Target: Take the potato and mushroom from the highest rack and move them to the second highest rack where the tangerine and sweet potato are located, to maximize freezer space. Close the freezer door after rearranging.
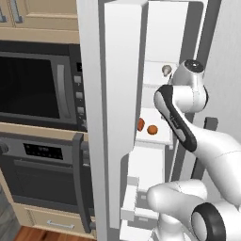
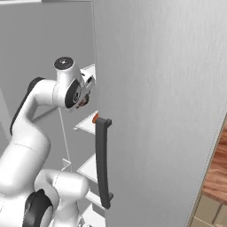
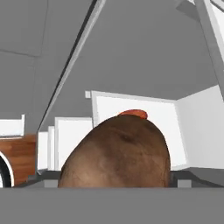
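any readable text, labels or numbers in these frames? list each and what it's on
None readable.
Lower oven's display panel: pale marks, too small and blurred to read.
Upper oven's side button column: pale squares, no legible characters.
Freezer door, shelves, potato: no print.

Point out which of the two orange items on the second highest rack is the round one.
The tangerine, the bright orange ball on the right in the left base view. The sweet potato beside it is redder, taller and partly cut off by the freezer door.
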Robot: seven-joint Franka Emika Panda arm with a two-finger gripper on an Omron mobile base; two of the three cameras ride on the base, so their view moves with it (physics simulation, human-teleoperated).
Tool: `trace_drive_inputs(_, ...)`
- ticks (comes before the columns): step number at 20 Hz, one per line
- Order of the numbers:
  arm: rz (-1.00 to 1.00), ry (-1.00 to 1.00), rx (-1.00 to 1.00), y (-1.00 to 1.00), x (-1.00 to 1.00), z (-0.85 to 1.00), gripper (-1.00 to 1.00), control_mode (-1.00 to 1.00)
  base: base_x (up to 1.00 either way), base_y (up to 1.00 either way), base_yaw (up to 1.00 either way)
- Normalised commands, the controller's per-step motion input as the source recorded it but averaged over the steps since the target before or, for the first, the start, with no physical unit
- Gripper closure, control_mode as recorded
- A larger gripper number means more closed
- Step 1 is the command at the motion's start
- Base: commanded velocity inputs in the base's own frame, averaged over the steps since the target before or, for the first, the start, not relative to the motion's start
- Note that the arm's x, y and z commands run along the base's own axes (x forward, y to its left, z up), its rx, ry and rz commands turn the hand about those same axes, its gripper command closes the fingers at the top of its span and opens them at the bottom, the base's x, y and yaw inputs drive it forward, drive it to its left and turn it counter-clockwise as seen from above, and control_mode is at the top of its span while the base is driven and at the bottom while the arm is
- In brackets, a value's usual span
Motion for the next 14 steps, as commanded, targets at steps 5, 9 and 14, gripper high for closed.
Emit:
trace_drive_inputs(5,0.0,0.0,-0.24,0.05,-0.09,-0.64,1.0,-1.0,0.0,0.0,0.0)
trace_drive_inputs(9,0.0,-0.04,-0.07,0.0,0.02,-0.52,1.0,-1.0,0.0,0.0,0.0)
trace_drive_inputs(14,0.0,-0.07,-0.01,0.0,0.14,-0.46,1.0,-1.0,0.0,0.0,0.0)
